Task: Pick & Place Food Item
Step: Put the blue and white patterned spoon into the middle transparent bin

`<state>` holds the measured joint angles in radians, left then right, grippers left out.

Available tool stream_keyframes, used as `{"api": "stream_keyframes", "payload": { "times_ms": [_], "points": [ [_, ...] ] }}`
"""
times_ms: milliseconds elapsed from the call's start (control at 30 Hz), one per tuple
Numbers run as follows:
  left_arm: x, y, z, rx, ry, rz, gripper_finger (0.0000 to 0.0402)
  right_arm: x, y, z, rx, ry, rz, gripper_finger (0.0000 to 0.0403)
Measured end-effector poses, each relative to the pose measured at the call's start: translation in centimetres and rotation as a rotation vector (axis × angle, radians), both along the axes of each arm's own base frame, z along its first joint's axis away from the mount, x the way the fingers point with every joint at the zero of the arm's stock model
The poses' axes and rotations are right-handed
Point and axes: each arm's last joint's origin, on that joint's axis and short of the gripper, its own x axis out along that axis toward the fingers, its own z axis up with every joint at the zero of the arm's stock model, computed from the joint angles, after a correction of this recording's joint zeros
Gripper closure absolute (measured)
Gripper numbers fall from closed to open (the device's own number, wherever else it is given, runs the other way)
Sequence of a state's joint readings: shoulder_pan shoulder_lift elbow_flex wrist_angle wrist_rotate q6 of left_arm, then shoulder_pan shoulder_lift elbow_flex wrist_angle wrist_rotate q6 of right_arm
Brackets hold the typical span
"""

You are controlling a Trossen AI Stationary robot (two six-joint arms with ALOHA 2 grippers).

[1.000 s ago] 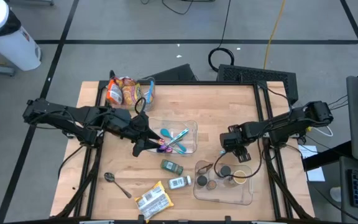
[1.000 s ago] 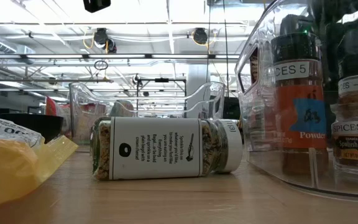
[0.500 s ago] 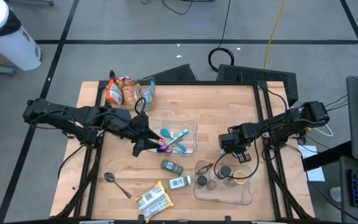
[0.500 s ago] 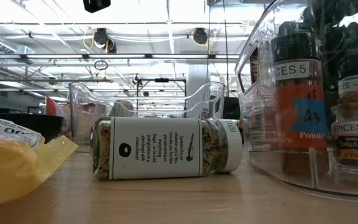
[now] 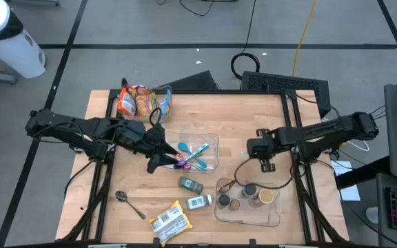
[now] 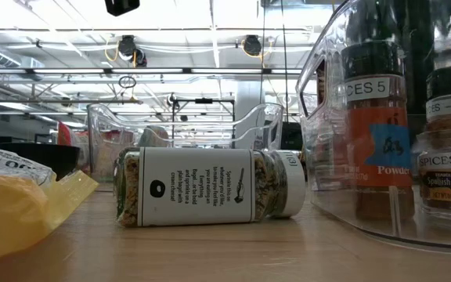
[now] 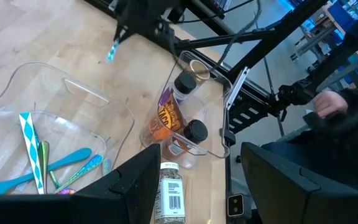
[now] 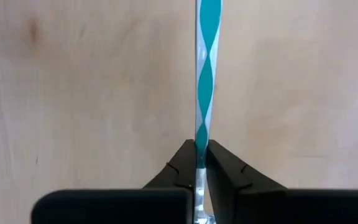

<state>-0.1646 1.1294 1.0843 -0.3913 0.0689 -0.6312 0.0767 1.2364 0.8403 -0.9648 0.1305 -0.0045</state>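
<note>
**Right arm lifts off with a utensil**

Your right gripper (image 8: 197, 163) has clamped on the teal-and-white patterned handle of a metal utensil and pulled back from the clear spice tub (image 5: 248, 214) — a utensil, not food. The left gripper (image 5: 158, 160) hangs parted beside the clear utensil tub (image 5: 212, 140). The butcher-block table (image 5: 240, 117) is cluttered; a person sits beyond.

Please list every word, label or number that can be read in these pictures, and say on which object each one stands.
"SPICES 5": white label on the tall spice jar inside the clear bin.
"Powder": orange label of that same jar.
"SPICES 1", "Spanish Saffr…", cut off: the short jar beside it.
"…ES 4", partly hidden: label above the short jar.
Lying jar: small print on its white label, too small to read.
Yellow packet: print cut off, unreadable.
</note>
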Motion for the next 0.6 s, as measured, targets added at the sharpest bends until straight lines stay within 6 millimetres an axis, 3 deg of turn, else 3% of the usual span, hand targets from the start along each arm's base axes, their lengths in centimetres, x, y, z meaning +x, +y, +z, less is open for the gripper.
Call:
{"api": "stream_keyframes", "payload": {
  "times_ms": [300, 467, 600],
  "points": [
    [0.6, 0.0, 1.5, -0.040, -0.161, 0.010, 0.0174, 0.3, -1.1, 9.6, -0.025, -0.446, -0.163, 0.0398],
    [1.1, 1.0, 3.5, -0.158, -0.356, 0.073, 0.0174, 1.1, -1.1, 15.7, 0.006, -0.904, -0.174, 0.0399],
    [1.4, 2.4, 4.5, -0.291, -0.442, 0.148, 0.0174, 1.7, -1.1, 19.3, 0.017, -1.242, -0.146, 0.0399]
  ]
}}
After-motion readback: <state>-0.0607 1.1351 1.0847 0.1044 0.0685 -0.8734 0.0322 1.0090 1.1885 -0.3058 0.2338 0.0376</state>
